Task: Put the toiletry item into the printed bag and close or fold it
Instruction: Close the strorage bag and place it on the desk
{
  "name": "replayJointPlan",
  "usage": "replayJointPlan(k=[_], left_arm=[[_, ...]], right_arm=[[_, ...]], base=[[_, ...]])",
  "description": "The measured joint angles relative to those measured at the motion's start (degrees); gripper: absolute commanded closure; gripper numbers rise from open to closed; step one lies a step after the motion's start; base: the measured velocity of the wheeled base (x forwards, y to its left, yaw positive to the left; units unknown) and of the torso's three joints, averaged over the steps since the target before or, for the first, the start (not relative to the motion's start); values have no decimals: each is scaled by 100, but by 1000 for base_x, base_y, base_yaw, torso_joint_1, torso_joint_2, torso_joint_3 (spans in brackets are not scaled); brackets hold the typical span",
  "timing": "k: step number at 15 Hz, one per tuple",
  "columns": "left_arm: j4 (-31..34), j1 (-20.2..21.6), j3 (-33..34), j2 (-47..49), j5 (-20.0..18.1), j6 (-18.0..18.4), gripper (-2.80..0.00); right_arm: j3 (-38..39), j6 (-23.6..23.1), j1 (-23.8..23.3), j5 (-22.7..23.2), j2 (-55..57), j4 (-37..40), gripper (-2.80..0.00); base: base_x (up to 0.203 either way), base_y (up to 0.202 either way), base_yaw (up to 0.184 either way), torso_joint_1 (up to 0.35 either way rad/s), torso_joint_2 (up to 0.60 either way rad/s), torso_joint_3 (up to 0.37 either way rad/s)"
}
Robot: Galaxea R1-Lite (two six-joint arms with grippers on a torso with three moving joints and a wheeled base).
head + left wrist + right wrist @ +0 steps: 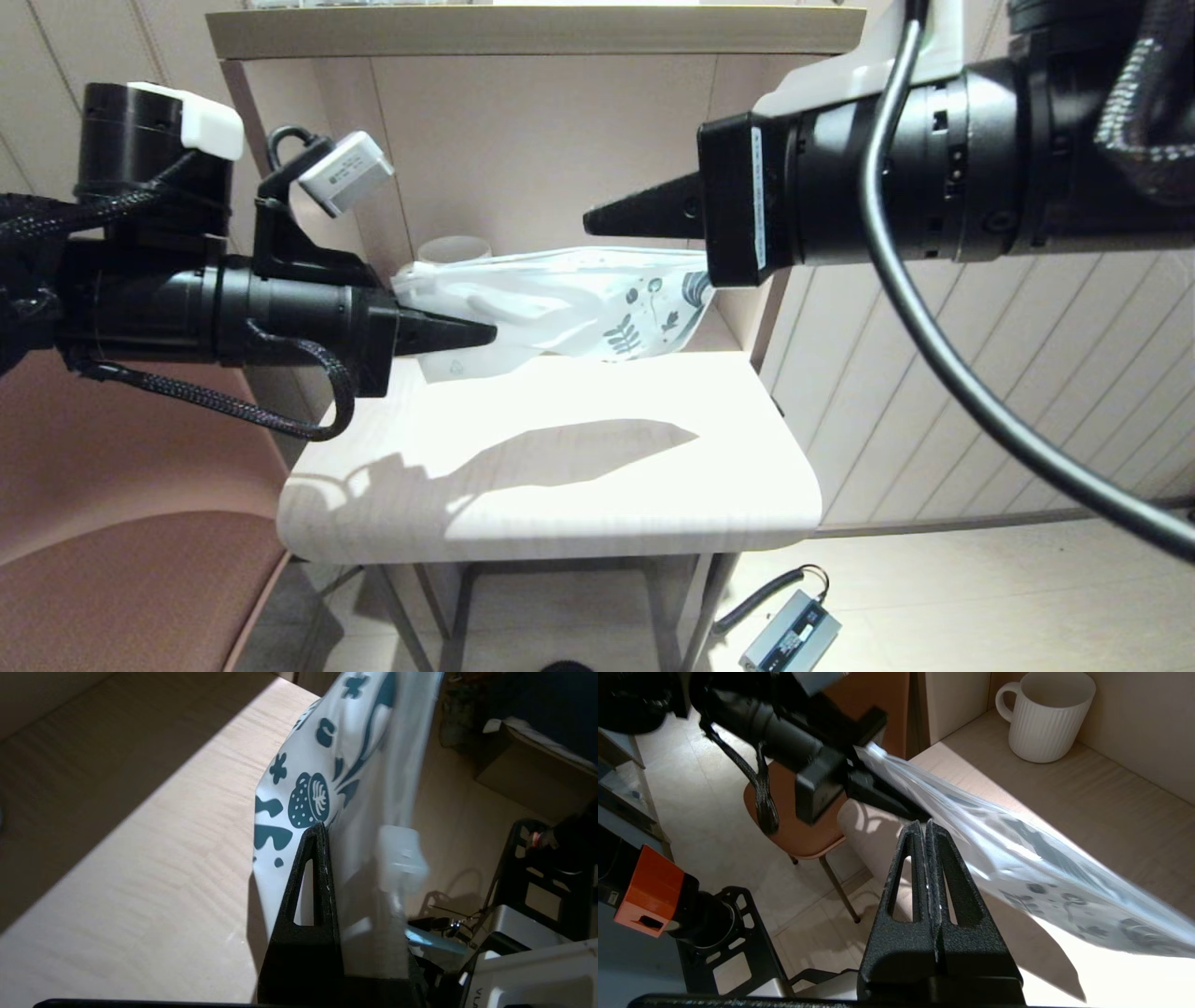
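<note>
Holding printed bag (569,303) up off the table (560,467) by its plain end, left gripper (481,333) clamped on the film, jaws pinched together w/ the pouch between them; leaf-print end hanging toward the robot's right, shadow on tabletop below confirming it's airborne

Hovering higher and to the right, right gripper (597,220), jaws pressed together on nothing, tips just above the bag's top edge, not touching as far as can be told

Showing in left wrist view, pouch (327,765) draping past the finger (317,877), w/ a white slider-like tab (402,858) near the zip strip

Showing in right wrist view, bag (1017,858) stretching slantwise over the tabletop, white ribbed mug (1043,716) standing well apart at the back by the wall

Looking for comb: a pale long shape inside the bag in head view, prob the comb, but can't tell for sure through the film

Judging: lifting by one end likely letting contents slide down toward the printed end and keeping the zip edge reachable for the right arm; closing not yet done, prob next
</note>
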Motion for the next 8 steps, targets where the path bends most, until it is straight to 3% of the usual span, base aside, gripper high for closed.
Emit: replayJointPlan(k=[5,6,8], left_arm=[[25,-315,71,160,3,24,0],[24,-330,74,171,2,29,0],[22,-366,83,182,-3,33,0]], right_arm=[[-346,-18,107,-6,74,375,0],[-356,-16,107,-6,82,397,-280],[-309,-108,140,-19,98,393,-280]], base=[[0,0,0,0,0,0],[0,0,0,0,0,0],[0,0,0,0,0,0]])
